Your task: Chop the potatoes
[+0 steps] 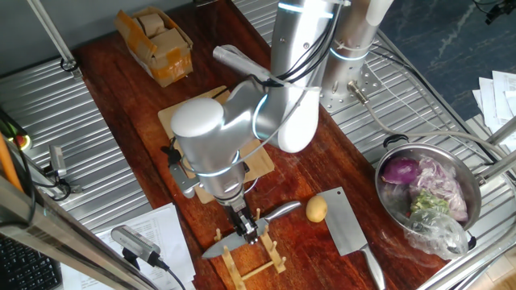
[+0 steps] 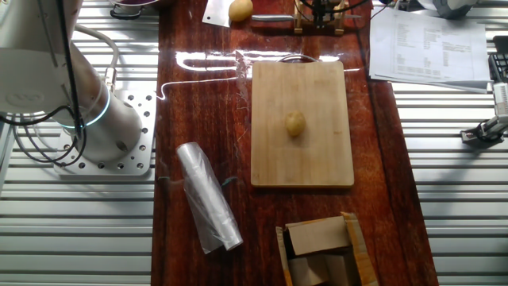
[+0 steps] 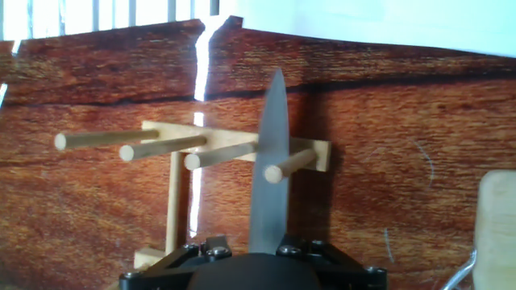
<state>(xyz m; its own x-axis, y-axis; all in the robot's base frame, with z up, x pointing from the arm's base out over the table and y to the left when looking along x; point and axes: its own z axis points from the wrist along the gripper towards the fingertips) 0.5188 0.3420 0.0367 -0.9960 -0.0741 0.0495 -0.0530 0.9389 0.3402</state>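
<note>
Closest to the hand camera, the gripper (image 3: 262,256) sits at the bottom edge with a knife (image 3: 272,161) rising from between its fingers, blade pointing away over a wooden peg rack (image 3: 193,149) — it appears positioned over the knife blade, though the fingertips themselves are hidden. In one fixed view the same gripper (image 1: 246,228) hangs over the rack (image 1: 254,256) at the near end of the dark wooden table (image 1: 121,121), with the knife (image 1: 250,229) lying across the pegs.

Just beside the rack lies one potato (image 1: 316,209), touching the edge of a cleaver (image 1: 347,221). Farther right, a metal bowl (image 1: 387,201) holds purple onion (image 1: 401,171) and a clear bag.

Farther back, a second potato (image 2: 295,124) rests whole near the middle of a bamboo cutting board (image 2: 302,159) — well apart from the gripper. Beyond the board are a roll of clear plastic (image 2: 208,197) and an open cardboard box (image 2: 321,250).
</note>
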